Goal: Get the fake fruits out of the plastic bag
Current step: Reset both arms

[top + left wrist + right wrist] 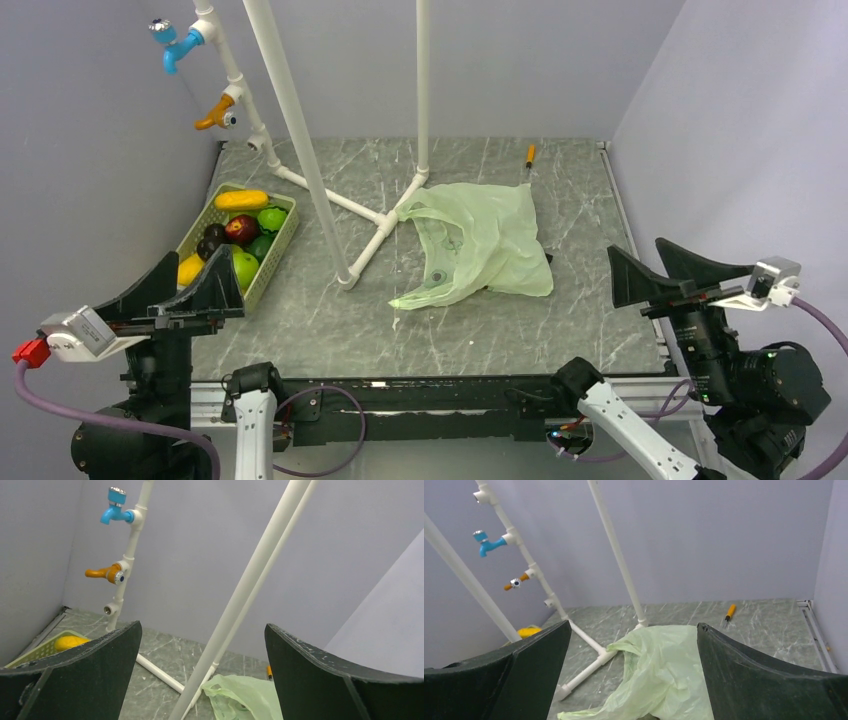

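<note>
The pale-green plastic bag [477,243] lies flat and crumpled in the middle of the table; it also shows in the left wrist view [245,696] and the right wrist view [664,675]. The fake fruits [238,232], yellow, green, red and dark, lie in the green slotted basket [280,240] at the left. One yellow fruit shows in the left wrist view [70,642]. My left gripper [182,282] is open and empty, near the basket's near end. My right gripper [650,265] is open and empty, to the right of the bag.
A white pipe frame [300,140] with a blue tap [175,45] and an orange tap [215,115] stands at the back left, its foot bars [370,235] reaching the bag. A small orange tool [529,155] lies at the back. Grey walls stand all round.
</note>
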Controlling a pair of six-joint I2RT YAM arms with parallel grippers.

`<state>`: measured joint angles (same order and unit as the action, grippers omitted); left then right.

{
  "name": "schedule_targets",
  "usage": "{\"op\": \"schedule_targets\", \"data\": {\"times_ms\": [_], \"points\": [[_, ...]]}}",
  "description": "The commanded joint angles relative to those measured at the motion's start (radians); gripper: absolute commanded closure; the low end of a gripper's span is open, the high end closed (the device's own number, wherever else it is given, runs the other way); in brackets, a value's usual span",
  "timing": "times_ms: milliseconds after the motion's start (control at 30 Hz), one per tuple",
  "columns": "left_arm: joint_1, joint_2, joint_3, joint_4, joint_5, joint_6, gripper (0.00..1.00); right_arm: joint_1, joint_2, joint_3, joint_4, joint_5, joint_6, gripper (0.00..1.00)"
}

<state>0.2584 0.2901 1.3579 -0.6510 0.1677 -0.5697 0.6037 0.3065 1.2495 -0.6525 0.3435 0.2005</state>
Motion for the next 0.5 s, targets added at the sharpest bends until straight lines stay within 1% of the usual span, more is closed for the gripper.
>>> {"op": "schedule_targets", "data": {"times_ms": [0, 200, 467], "points": [[0.001, 0.03, 0.002, 0.029, 0.048, -0.009, 0.01, -0.001, -0.033, -0.009, 0.057, 0.028, -0.023, 0.0], [0.001, 0.034, -0.001, 0.023, 0.063, 0.003, 0.01, 0.0, -0.064, -0.04, 0.084, 0.044, -0.005, 0.0], [0.002, 0.037, -0.019, 0.03, 0.085, -0.001, 0.01, -0.001, -0.06, -0.047, 0.09, 0.037, -0.003, 0.0]]}}
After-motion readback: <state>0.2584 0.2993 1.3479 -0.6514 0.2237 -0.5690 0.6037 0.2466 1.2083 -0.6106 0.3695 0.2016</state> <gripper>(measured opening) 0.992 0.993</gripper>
